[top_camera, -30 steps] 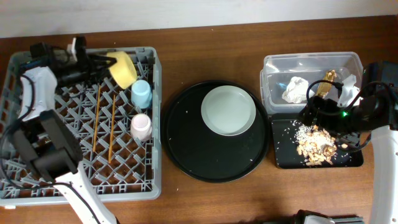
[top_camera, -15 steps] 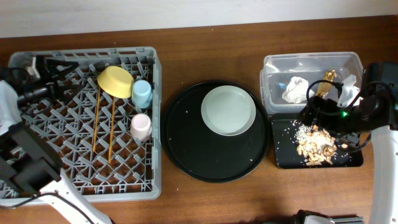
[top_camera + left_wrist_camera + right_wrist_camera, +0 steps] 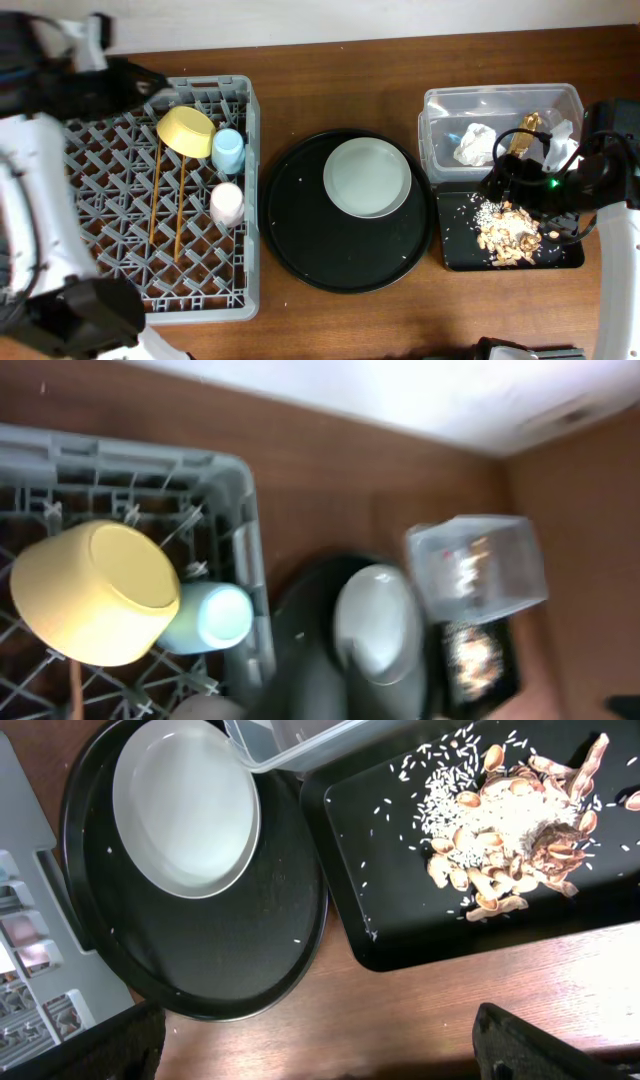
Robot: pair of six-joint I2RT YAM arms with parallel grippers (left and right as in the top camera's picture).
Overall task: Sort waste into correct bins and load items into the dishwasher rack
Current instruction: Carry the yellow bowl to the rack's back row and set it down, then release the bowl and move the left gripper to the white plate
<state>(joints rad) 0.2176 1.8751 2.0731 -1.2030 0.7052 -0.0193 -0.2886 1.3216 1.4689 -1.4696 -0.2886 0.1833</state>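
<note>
The grey dishwasher rack (image 3: 60,190) holds the yellow bowl (image 3: 186,130), blue cup (image 3: 228,150), pink cup (image 3: 226,203) and two chopsticks (image 3: 157,190). My left gripper (image 3: 150,78) hovers over the rack's far edge, empty; its blurred fingers (image 3: 330,685) look shut. The bowl (image 3: 95,595) and blue cup (image 3: 215,615) show below it. The grey-green plate (image 3: 368,177) lies on the round black tray (image 3: 300,240). The clear tub (image 3: 440,110) holds tissue (image 3: 475,143) and a gold wrapper (image 3: 525,135). Food scraps (image 3: 508,230) lie in the black rectangular tray (image 3: 460,250). My right gripper (image 3: 320,1050) is open and empty.
In the right wrist view the plate (image 3: 185,805), round tray (image 3: 250,950), rectangular tray (image 3: 400,910) with scraps (image 3: 500,830) and a tub corner (image 3: 290,740) lie beyond my fingers, with bare wood between them. The rack's corner (image 3: 30,950) is at the left.
My left gripper let go of the yellow bowl, which now rests in the rack, and the arm drew back up toward the far left. The right arm has not moved.
</note>
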